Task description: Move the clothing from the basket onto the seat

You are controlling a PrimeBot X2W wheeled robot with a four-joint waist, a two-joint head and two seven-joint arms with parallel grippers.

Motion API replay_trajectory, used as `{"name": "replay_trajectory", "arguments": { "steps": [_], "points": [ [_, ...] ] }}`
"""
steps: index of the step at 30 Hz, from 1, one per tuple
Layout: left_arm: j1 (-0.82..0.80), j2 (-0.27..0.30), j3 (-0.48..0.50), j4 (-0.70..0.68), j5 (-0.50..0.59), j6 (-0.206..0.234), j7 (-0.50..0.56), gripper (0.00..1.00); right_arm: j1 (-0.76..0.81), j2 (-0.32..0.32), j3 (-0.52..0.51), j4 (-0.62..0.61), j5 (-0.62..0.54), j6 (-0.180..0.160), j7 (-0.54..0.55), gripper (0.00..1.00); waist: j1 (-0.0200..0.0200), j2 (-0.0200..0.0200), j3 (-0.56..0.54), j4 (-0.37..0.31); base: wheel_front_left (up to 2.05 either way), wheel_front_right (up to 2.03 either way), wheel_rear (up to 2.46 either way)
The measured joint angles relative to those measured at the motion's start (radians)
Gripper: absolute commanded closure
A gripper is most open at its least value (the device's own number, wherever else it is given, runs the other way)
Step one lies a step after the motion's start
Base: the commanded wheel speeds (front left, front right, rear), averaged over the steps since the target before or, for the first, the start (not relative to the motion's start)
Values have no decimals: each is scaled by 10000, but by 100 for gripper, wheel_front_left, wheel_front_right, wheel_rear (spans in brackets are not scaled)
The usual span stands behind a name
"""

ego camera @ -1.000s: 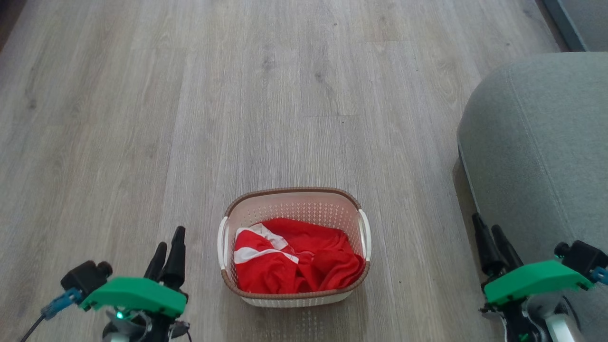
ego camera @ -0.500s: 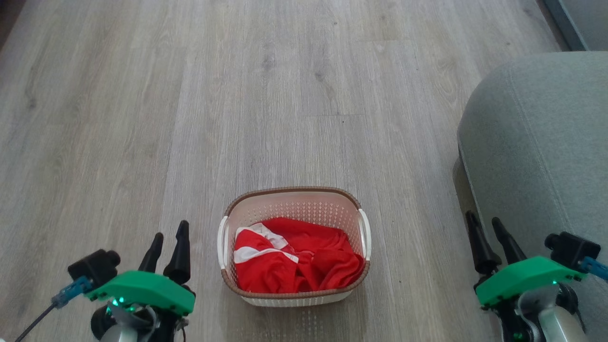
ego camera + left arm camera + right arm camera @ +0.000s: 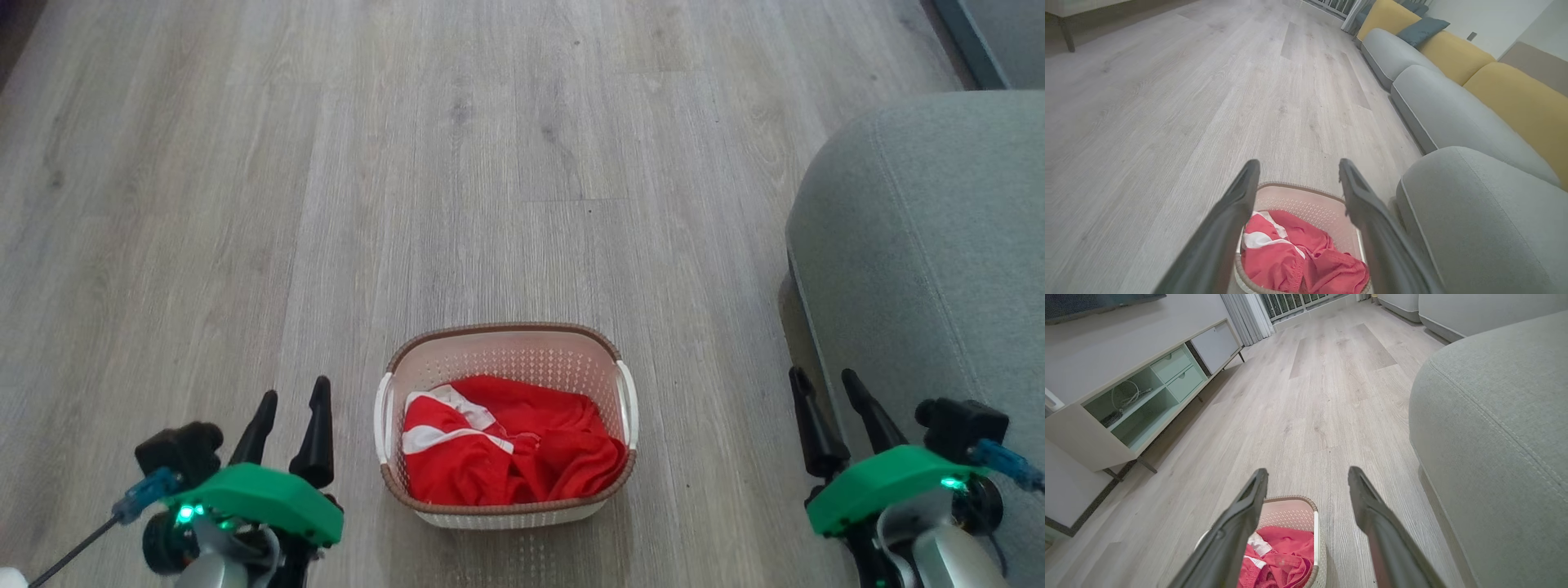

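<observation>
The red clothing [image 3: 506, 453] with white bands lies crumpled in the cream basket [image 3: 506, 353] on the wood floor, in the lower middle of the head view. The grey-green seat [image 3: 939, 245] fills the right edge. My left gripper [image 3: 295, 389] stands open, empty, left of the basket. At the seat's near corner, right of the basket, my right gripper [image 3: 823, 376] is open and empty too. The left wrist view looks down past my left gripper [image 3: 1298, 165] at the clothing [image 3: 1290, 257], basket [image 3: 1306, 200] and seat [image 3: 1474, 212]. From the right wrist, my right gripper [image 3: 1307, 473] frames the basket [image 3: 1290, 510], clothing [image 3: 1282, 559] and seat [image 3: 1494, 428].
A long grey sofa with yellow cushions [image 3: 1453, 81] runs beyond the seat. A low white media cabinet [image 3: 1126, 400] with open shelves stands along the left wall on thin legs. Bare wood floor [image 3: 408, 163] stretches ahead of the basket.
Both grippers have turned, their fingers still open. The left one shifted slightly right toward the basket; the right one slid left and a little up.
</observation>
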Motion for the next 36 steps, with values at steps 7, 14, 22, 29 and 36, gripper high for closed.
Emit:
{"name": "replay_trajectory", "arguments": {
  "steps": [7, 14, 22, 29, 36],
  "points": [
    [-10, 35, -40, -29, 872, 88, -215, 0, -1, -6, 40, 10, -746, 0, -192, 0, 0, 0, -8, -4, 0, 0, 0],
    [-78, 56, -96, -86, 1687, 161, -389, 0, -4, -6, 77, 31, -1547, 0, -412, 0, 0, 0, -11, -29, 0, 0, 0],
    [-78, 58, -94, -2, 2606, 132, -646, 0, -12, -6, 81, 73, -2508, 0, -652, 0, 0, 0, -13, -50, 0, 0, 0],
    [-79, 54, -81, 46, 3415, 56, -861, 0, -104, -4, 86, 199, -3074, 0, -840, 0, 0, 0, -47, -41, 0, 0, 0],
    [-94, -2, 31, 284, 4048, -205, -1018, 0, -132, 4, 82, 324, -3532, 0, -1030, 0, 0, 0, -50, -36, 0, 0, 0]
  ]
}}
